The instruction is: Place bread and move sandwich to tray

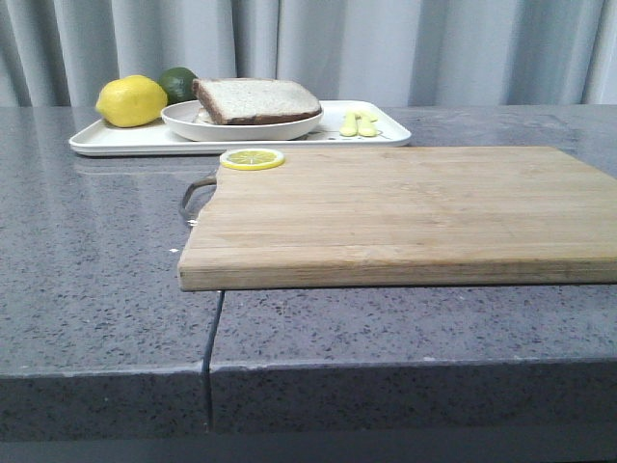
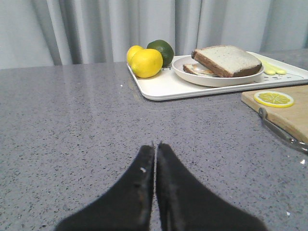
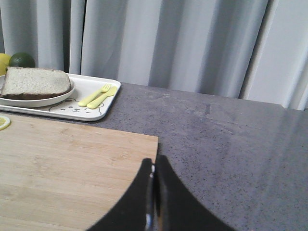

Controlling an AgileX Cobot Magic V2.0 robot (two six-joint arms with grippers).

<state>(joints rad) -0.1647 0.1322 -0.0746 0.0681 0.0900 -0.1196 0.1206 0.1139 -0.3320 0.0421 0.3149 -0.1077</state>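
The sandwich (image 1: 255,100) lies on a round white plate (image 1: 241,126) that stands on the white tray (image 1: 116,143) at the back left. Its top is a thick pale bread slice (image 2: 226,60) with a dark crust; a lower slice (image 2: 196,70) peeks out beneath it. The sandwich also shows in the right wrist view (image 3: 34,83). No separate loose bread slice is in view. My left gripper (image 2: 155,144) is shut and empty, low over the bare counter, well short of the tray (image 2: 168,86). My right gripper (image 3: 154,159) is shut and empty, high and well short of the wooden board's far right corner. Neither gripper shows in the front view.
A wooden cutting board (image 1: 405,212) with a metal handle (image 1: 196,198) fills the middle; a lemon slice (image 1: 253,158) lies on its back left corner. The tray also holds a lemon (image 1: 131,101), a lime (image 1: 178,82) and a yellow fork and spoon (image 1: 359,123). Grey curtains hang behind.
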